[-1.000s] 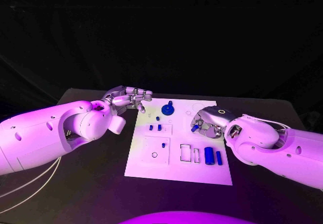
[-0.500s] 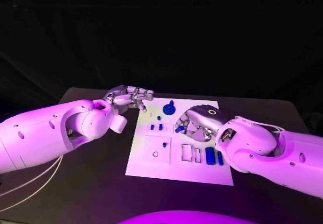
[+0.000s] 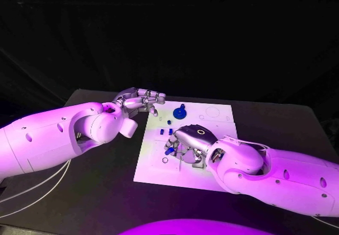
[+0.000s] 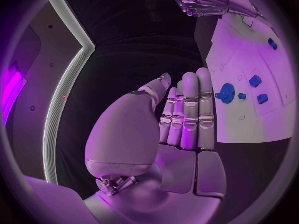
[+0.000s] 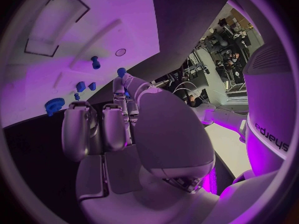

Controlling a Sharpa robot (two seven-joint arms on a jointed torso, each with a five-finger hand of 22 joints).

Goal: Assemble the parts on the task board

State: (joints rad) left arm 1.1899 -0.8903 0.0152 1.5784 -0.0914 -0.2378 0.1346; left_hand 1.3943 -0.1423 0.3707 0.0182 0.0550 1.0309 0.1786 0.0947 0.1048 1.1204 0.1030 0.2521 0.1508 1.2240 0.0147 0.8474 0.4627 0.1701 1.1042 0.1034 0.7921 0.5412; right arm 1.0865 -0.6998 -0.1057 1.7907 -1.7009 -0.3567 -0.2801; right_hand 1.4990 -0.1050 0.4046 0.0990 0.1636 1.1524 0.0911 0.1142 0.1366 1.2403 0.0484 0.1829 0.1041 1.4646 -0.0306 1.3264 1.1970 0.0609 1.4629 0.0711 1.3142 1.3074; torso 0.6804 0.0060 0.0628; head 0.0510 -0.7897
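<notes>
Silver right hand [image 3: 185, 144] pinches a small blue peg [image 3: 169, 151] over the flat white task board [image 3: 215, 113]; left hand [image 3: 141, 102] empty, fingers straight.

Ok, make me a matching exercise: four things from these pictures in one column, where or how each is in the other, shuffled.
1 left hand
2 right hand
3 blue gear
4 task board

A lies on the black table
B on the board's far part
C holds a small blue part over the board
D empty, beside the board's far left corner

Pairs: 1-D, 2-C, 3-B, 4-A
</notes>
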